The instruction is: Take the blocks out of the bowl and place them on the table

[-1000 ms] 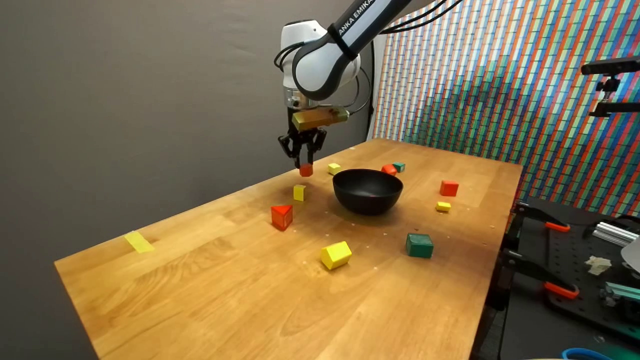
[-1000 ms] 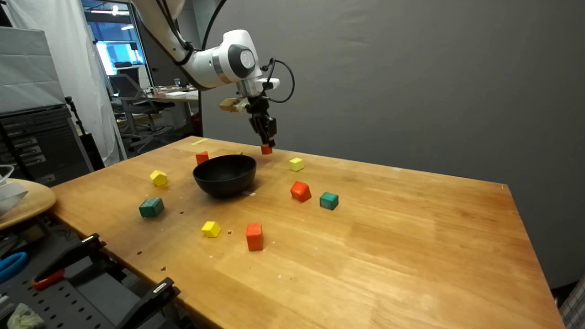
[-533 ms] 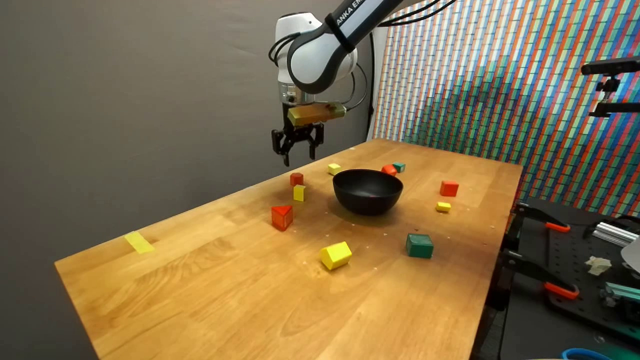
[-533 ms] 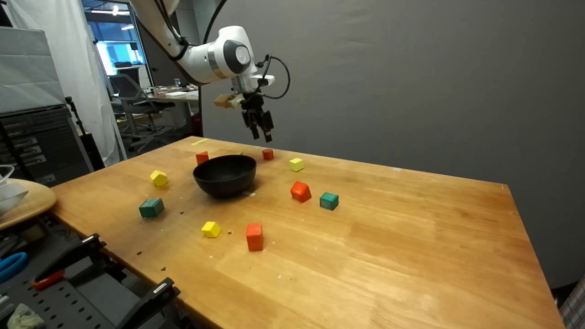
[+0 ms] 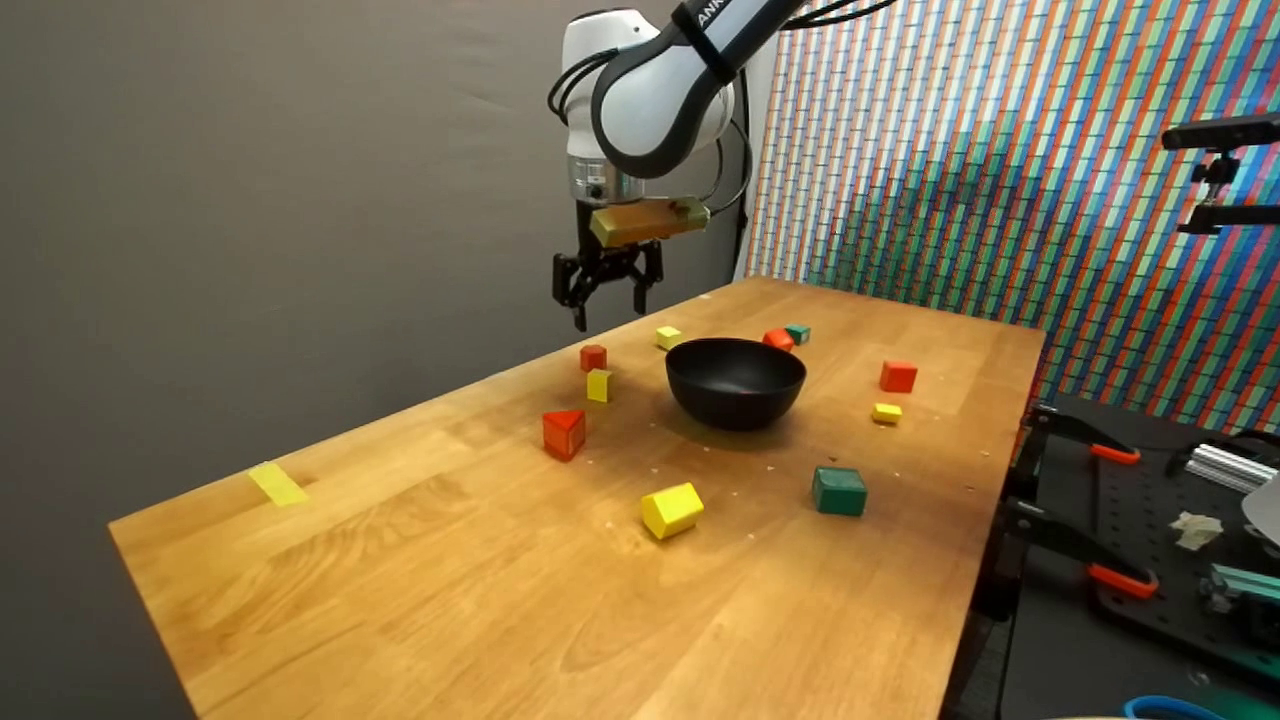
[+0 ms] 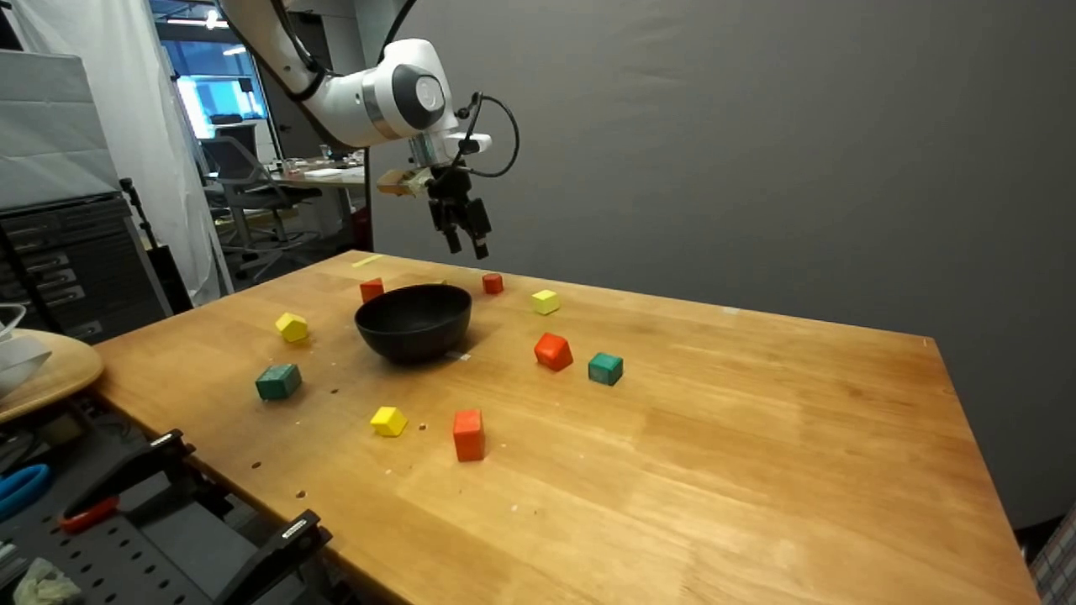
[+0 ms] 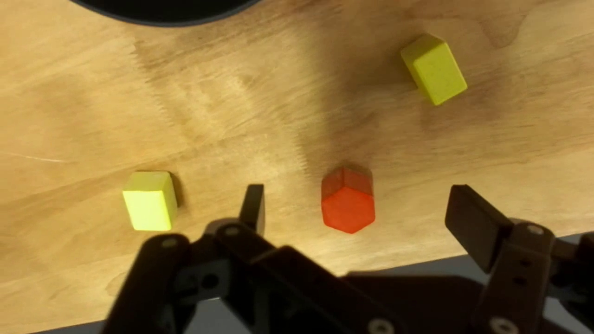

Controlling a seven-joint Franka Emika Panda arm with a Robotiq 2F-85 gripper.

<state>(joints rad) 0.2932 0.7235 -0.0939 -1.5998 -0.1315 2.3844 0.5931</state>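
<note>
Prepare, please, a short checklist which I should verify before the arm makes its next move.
1. The end effector is open and holds nothing: ok.
2. The six-sided red block rests on the table, free of the end effector: ok.
3. The end effector hangs apart from the bowl: ok.
4. The bowl stands upright: ok.
5. The bowl is empty: cannot tell; nothing shows inside in both exterior views, but part of its bottom is hidden.
6. The six-sided red block is far from the table edge: not ok, I would judge; it sits rather near.
</note>
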